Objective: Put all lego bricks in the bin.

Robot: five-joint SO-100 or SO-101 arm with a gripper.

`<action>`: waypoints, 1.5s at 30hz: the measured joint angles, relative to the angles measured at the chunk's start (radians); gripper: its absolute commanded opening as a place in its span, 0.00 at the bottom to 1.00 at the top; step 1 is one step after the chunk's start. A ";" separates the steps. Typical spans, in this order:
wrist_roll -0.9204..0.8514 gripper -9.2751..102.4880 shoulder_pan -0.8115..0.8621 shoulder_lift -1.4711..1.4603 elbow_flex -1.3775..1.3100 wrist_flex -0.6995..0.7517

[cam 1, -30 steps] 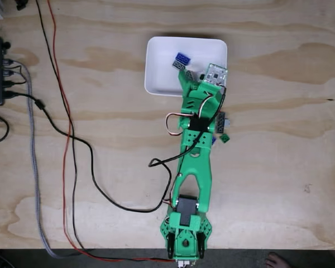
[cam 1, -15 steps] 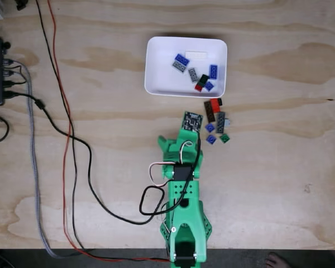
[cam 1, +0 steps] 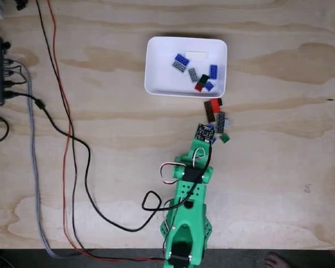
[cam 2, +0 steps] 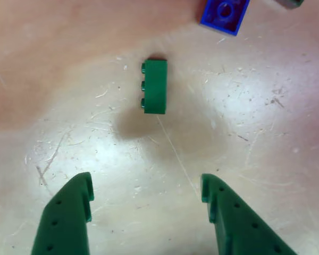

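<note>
While our claw (cam 2: 147,192) hangs half open over the wooden table (cam 1: 100,167), we see 1 green brick (cam 2: 154,86) lying on its side (studs pointing left). Some bricks (cam 1: 190,71) sit in the white bin (cam 1: 156,84).

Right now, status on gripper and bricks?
Gripper open, empty, above table. Green brick ahead, lying on its side. Several bricks in bin. Nothing blocking.
</note>
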 measured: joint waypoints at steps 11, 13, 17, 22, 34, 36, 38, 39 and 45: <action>0.006 0.24 0.017 -0.288 0.017 -0.410; 0.018 0.21 -0.003 -0.293 0.020 -0.416; 0.021 0.10 -0.015 -0.301 0.040 -0.440; 0.040 0.08 -0.018 -0.301 0.040 -0.448; 0.325 0.08 -0.238 0.130 -0.187 -0.137; 0.330 0.08 -0.241 0.118 -0.327 -0.149; 0.314 0.08 -0.198 0.005 -0.474 -0.193; 0.305 0.08 -0.172 -0.071 -0.538 -0.224; 0.250 0.15 -0.021 -0.548 -0.813 -0.397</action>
